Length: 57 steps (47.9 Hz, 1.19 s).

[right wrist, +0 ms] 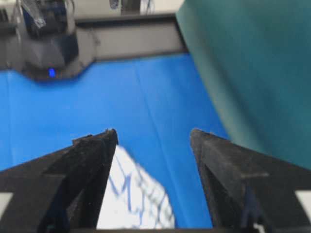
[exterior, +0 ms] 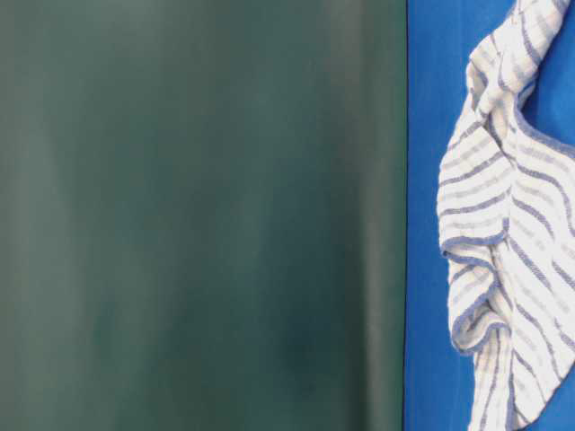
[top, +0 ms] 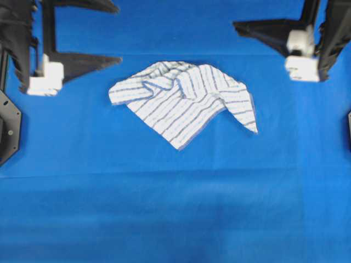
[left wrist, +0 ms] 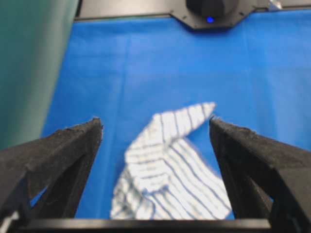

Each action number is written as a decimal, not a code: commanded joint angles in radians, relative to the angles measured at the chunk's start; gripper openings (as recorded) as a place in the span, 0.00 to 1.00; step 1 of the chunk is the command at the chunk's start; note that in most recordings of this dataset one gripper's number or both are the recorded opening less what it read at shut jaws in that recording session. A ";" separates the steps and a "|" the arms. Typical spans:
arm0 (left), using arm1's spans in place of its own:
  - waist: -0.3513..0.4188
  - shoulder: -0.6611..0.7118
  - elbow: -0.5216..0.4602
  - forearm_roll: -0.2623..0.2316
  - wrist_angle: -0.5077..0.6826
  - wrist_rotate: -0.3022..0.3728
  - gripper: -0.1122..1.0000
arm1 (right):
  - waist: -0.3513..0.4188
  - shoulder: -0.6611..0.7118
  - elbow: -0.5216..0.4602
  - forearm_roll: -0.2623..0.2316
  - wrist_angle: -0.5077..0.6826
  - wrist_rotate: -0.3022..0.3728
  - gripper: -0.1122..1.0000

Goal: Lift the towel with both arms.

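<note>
The towel (top: 181,101), white with thin blue-grey stripes, lies crumpled and partly folded on the blue sheet, in the middle of the far half. It also shows in the table-level view (exterior: 512,233). My left gripper (top: 119,34) is open and empty, up and to the left of the towel, apart from it. In the left wrist view the towel (left wrist: 170,160) lies below and between the spread left fingers (left wrist: 73,145). My right gripper (right wrist: 153,133) is open and empty, and the towel's corner (right wrist: 131,194) shows between its jaws. Overhead, one right finger (top: 263,30) points at the towel from the upper right.
A plain blue sheet (top: 175,208) covers the table. A dark green panel (exterior: 198,215) stands along the far edge. A black mount (top: 8,126) sits at the left edge. The arm bases show in the wrist views (left wrist: 209,9) (right wrist: 48,53).
</note>
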 commanded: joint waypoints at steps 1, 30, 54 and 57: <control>-0.018 0.014 0.040 0.000 -0.052 -0.002 0.91 | 0.012 0.006 0.038 0.005 -0.012 0.009 0.68; -0.067 0.245 0.316 0.000 -0.304 0.038 0.91 | 0.061 0.196 0.316 0.006 -0.164 0.120 0.68; -0.092 0.574 0.377 0.002 -0.560 0.040 0.91 | 0.035 0.423 0.448 0.006 -0.391 0.163 0.68; -0.091 0.612 0.377 0.000 -0.588 0.040 0.91 | 0.023 0.457 0.454 0.006 -0.419 0.164 0.68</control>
